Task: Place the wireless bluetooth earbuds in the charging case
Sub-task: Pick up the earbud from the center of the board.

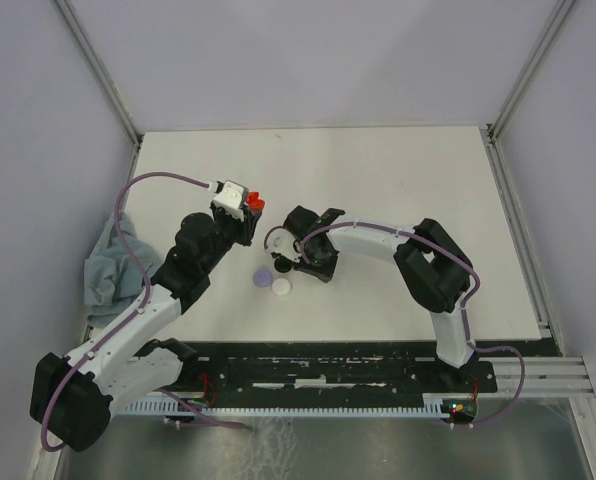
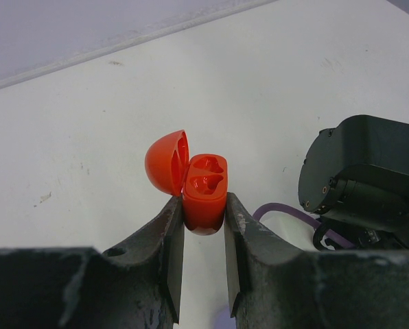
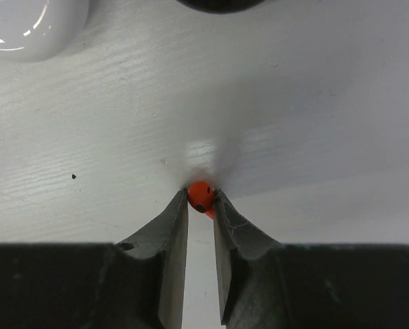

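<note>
A red charging case (image 2: 204, 195) stands with its lid flipped open to the left and both sockets empty. My left gripper (image 2: 204, 214) is shut on its lower body and holds it above the table; from above, this case (image 1: 256, 203) sits at that gripper (image 1: 248, 210). A tiny red earbud (image 3: 200, 195) lies on the white table, pinched between the fingertips of my right gripper (image 3: 200, 197), which touch it on both sides. Its short stem pokes out toward the right finger. From above, the right gripper (image 1: 290, 262) points down at the table's middle and hides the earbud.
A lavender round case (image 1: 263, 277) and a white round case (image 1: 281, 288) lie just left of the right gripper; the white one (image 3: 26, 24) shows at that wrist view's top left. A grey-blue cloth (image 1: 108, 265) is bunched at the table's left edge.
</note>
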`<state>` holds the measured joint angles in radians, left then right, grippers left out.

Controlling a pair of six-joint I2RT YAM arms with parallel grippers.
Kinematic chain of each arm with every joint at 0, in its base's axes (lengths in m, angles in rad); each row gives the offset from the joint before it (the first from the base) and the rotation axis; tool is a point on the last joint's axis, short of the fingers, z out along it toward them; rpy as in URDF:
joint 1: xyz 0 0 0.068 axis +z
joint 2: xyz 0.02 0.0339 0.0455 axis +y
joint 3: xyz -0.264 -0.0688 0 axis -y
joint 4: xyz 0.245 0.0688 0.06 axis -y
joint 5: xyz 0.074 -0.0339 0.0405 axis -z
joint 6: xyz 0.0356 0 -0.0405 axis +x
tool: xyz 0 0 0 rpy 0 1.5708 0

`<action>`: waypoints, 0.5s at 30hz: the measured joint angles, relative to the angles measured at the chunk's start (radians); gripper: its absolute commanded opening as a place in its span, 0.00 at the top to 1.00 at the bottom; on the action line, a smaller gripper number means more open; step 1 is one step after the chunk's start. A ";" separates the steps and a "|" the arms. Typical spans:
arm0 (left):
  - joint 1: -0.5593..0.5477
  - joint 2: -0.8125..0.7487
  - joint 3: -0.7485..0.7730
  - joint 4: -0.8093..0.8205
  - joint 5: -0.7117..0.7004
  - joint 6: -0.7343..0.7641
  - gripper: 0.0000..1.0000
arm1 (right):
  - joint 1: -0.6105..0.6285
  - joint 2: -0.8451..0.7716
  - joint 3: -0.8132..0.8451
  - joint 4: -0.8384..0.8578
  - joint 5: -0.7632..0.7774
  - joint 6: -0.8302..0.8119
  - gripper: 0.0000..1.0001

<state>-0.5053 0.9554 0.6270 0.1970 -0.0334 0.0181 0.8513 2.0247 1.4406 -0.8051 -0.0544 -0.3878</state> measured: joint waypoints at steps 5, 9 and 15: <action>0.000 0.000 0.000 0.001 0.010 0.000 0.97 | 0.000 -0.001 0.002 0.000 0.002 0.010 0.83; 0.002 -0.001 -0.014 0.024 0.021 0.000 0.97 | -0.001 -0.024 -0.008 0.024 -0.015 0.047 0.86; 0.011 -0.036 -0.071 0.094 0.070 0.000 0.97 | -0.013 -0.168 -0.071 0.082 -0.058 0.136 0.87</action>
<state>-0.4942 0.9192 0.5564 0.2909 0.0364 0.0185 0.8383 1.8568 1.3701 -0.7235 -0.1123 -0.2516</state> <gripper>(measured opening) 0.330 0.224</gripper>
